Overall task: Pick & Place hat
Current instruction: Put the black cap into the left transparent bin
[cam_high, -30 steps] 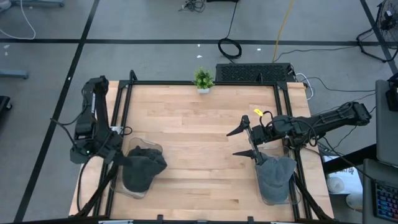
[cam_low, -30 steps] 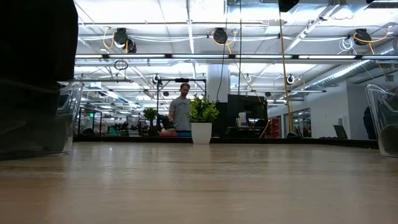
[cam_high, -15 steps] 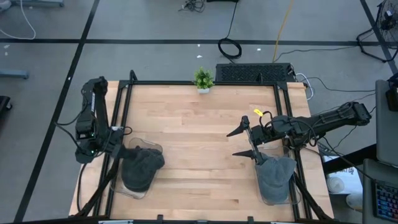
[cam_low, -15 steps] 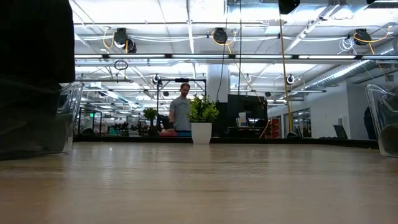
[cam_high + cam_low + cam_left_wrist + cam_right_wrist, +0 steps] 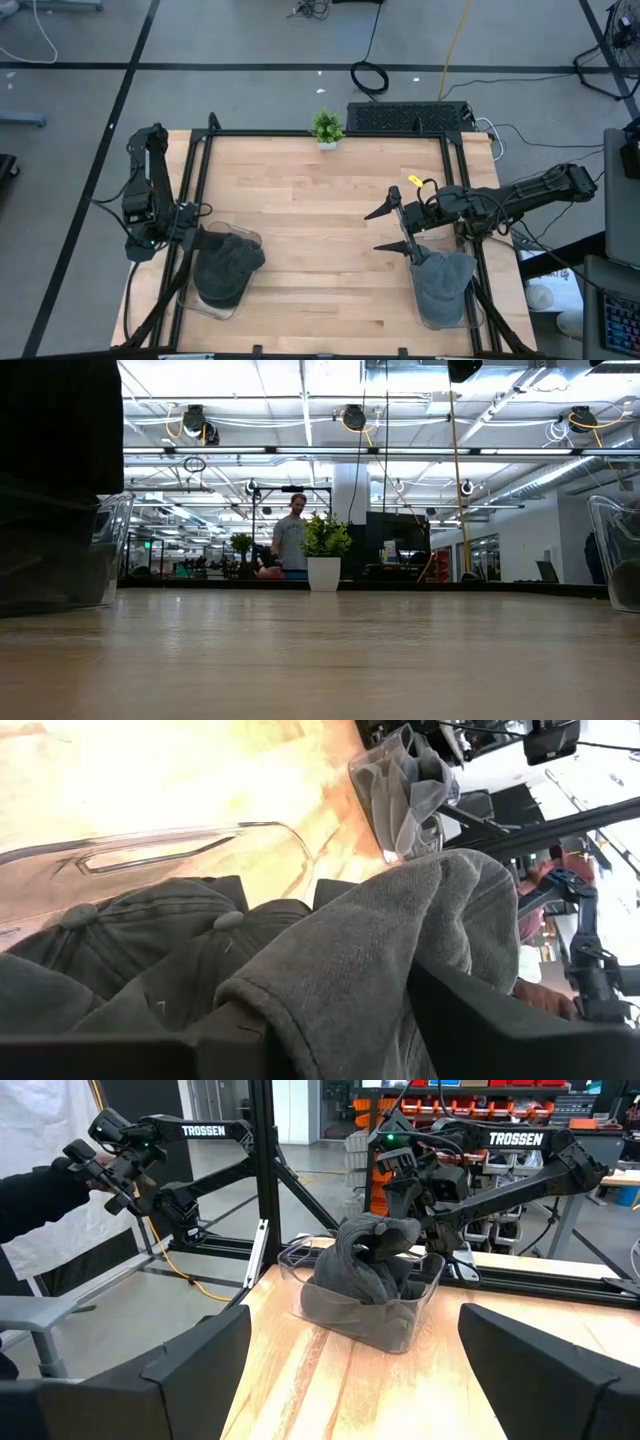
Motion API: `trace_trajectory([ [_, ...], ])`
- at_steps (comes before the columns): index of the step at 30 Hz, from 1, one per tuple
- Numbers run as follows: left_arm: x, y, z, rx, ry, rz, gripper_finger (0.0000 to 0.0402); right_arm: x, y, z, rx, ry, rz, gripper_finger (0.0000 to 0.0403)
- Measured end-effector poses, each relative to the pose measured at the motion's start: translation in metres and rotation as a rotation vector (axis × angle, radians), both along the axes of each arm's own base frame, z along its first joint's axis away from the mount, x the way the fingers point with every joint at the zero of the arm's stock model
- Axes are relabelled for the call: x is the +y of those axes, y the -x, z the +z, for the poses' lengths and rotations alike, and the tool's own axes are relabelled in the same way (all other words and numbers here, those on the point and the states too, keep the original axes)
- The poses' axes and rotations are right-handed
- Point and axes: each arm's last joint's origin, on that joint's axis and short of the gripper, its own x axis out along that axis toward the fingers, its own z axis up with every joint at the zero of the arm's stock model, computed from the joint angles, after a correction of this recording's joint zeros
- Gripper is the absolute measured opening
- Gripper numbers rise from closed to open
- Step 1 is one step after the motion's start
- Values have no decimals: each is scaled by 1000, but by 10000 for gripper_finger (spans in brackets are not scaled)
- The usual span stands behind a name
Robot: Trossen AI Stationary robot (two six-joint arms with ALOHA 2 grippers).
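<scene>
My left gripper (image 5: 330, 1040) pinches a soft, floppy grey hat (image 5: 380, 950) by its fabric fold over the left bin (image 5: 190, 300), best held at the stiffer brim; right gripper (image 5: 392, 228) waits, jaws wide.

wooden table (image 5: 320, 220) with two clear bins (image 5: 222, 240) (image 5: 470, 305), potted plant (image 5: 326, 127)

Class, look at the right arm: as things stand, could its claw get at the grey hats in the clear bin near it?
Probably yes. The right claw hangs open just beside the clear bin, and the grey hats lie uncovered on top, with nothing between them.
</scene>
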Motion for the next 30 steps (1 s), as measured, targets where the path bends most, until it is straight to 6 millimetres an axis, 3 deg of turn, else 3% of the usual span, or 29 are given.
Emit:
trace_trajectory([
  [5, 0, -1, 0, 4, 10, 8, 207, 0, 0, 0, 0, 1, 0, 345],
  [11, 4, 1, 12, 3, 104, 5, 275, 0, 0, 0, 0, 1, 0, 345],
  [16, 8, 2, 37, -30, 154, -9, 338, 0, 0, 0, 0, 1, 0, 345],
  [21, 19, 3, 75, -146, 94, 7, 391, 0, 0, 0, 0, 1, 0, 345],
  [26, 32, 6, 107, -255, -81, 8, 387, 0, 0, 0, 3, -1, 0, 345],
  [30, 33, 6, 110, -262, -150, -30, 370, 0, 0, -2, 20, 3, 0, 345],
])
